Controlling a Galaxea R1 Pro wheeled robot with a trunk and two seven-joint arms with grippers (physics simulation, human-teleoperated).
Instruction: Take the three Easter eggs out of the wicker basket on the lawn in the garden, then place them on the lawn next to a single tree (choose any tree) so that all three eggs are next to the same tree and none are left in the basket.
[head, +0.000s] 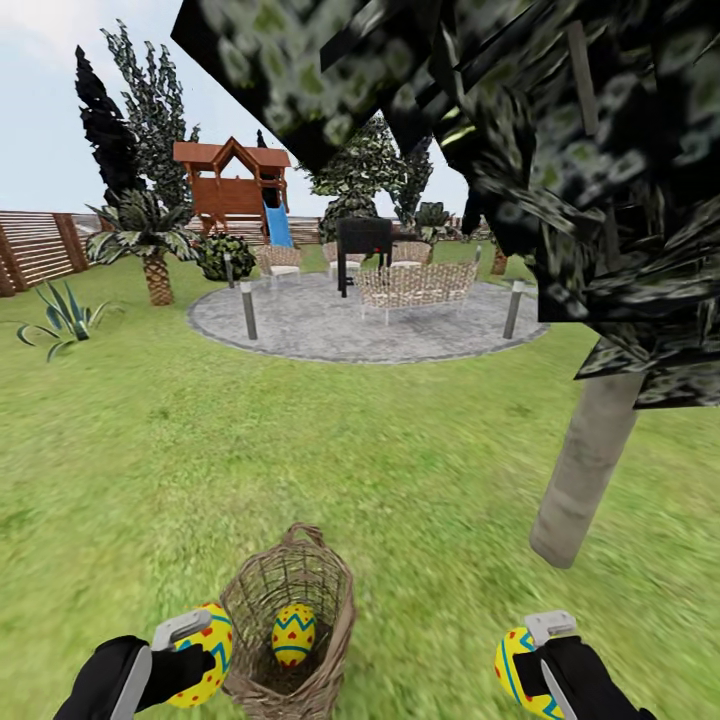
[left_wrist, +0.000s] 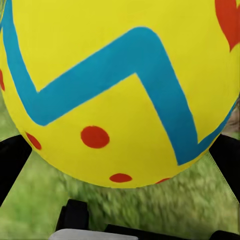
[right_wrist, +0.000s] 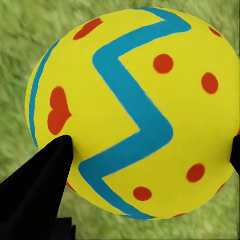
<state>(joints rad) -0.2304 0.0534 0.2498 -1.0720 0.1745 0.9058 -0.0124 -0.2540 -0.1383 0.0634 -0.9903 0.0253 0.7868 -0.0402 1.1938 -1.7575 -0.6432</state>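
Observation:
A brown wicker basket (head: 330, 600) stands on the lawn (head: 300, 440) at the bottom centre, with one yellow Easter egg (head: 293, 634) inside it. My left gripper (head: 195, 650) is shut on a second egg (head: 212, 655) just left of the basket's rim; that egg (left_wrist: 120, 90) looms large in the left wrist view. My right gripper (head: 530, 665) is shut on a third egg (head: 515, 668) at the lower right, seen close over grass in the right wrist view (right_wrist: 135, 110). A tree's pale trunk (head: 585, 470) rises from the lawn ahead and right of the right gripper.
The tree's dark crown (head: 560, 150) hangs over the upper right. Farther off lie a round grey paved area (head: 330, 330) with wicker seats and short posts, a short palm (head: 155, 260), a spiky plant (head: 62, 320), a wooden fence and a playhouse with a blue slide.

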